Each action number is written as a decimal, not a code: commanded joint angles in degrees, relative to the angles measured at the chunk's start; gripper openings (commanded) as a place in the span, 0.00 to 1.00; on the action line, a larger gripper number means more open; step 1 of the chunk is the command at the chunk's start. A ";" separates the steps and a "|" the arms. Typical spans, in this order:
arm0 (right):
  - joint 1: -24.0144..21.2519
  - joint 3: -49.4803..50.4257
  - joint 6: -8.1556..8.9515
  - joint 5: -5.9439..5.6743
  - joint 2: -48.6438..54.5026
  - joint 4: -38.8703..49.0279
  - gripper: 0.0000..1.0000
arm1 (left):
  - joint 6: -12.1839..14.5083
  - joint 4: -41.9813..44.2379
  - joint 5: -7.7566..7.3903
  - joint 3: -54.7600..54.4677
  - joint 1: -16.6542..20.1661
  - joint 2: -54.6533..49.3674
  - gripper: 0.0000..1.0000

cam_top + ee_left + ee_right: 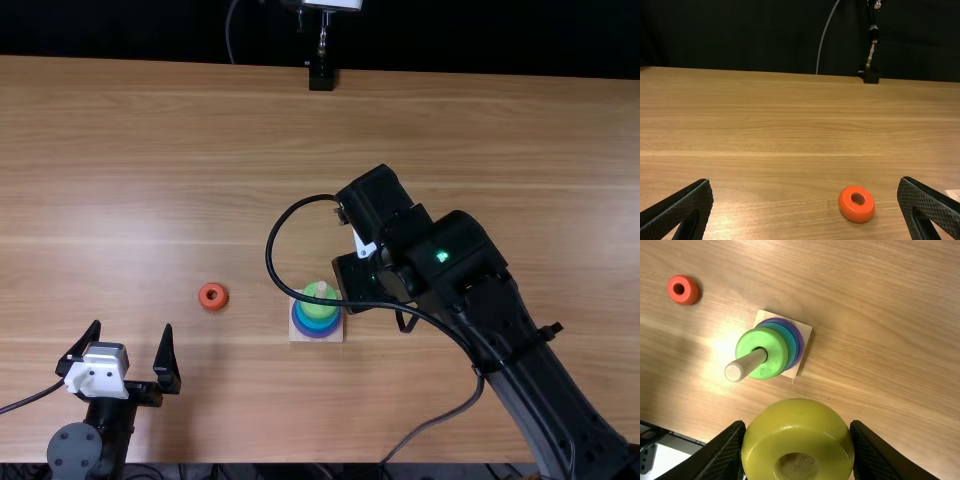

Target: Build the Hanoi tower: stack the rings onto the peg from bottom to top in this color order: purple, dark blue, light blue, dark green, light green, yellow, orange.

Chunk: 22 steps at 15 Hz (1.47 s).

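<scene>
Tabletop [150, 150]: light brown wood; keep the transfer above it, no need to set down.
Right arm [520, 350]: over the right side, its wrist near the stand; bring it in from above, cable held off the stack.
Right tool [798, 440]: closed on the yellow ring's two sides; a firm, even grip should keep it level.
Left tool [131, 328]: fingers spread, holding nothing; best parked, away from the path.
Square base [298, 337]: flat, bearing purple, blue and green rings; avoid nudging it.
Light green ring [775, 360]: top of the stack, around the peg; the seat for yellow.
Yellow ring [797, 425]: beside the stack in the wrist view, off the peg; centre its hole over the tip, lower straight, release once seated.
Orange ring [690, 294]: loose, apart from the base; leave for last.
Peg tip [733, 372]: bare; clear it before lowering, as a skewed hole could catch.
</scene>
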<state>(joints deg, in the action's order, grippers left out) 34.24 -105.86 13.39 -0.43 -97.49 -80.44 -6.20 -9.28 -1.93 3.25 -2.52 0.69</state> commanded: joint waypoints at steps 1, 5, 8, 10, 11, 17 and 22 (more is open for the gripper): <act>0.65 -1.80 -0.20 0.22 0.46 0.33 0.00 | 0.40 -1.16 -0.60 -3.25 0.24 -0.69 1.00; 3.73 -2.77 -0.10 0.22 -3.05 0.65 0.00 | 0.40 -1.16 -0.60 -3.25 0.24 -0.69 1.00; 4.26 -5.93 0.01 0.32 -5.08 0.54 0.00 | 0.40 -1.16 -0.60 -3.25 0.24 -0.69 1.00; 5.31 -6.64 0.01 0.22 -5.69 0.54 0.00 | 0.40 -1.16 -0.60 -3.25 0.24 -0.69 1.00; 5.40 -6.64 0.01 0.32 -6.04 0.44 0.00 | 0.40 -1.06 -0.60 -3.25 0.24 -0.69 1.00; 5.40 -6.46 0.01 0.22 -7.89 0.44 0.00 | 0.40 -1.16 -0.60 -3.25 0.24 -0.69 1.00; 6.81 -6.64 0.43 0.22 -9.29 0.54 0.00 | 0.40 -1.16 -0.60 -3.25 0.24 -0.69 1.00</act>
<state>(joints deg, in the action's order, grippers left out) 40.47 -110.67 13.50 -0.19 -105.56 -79.88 -6.22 -9.28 -1.93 3.25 -2.52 0.69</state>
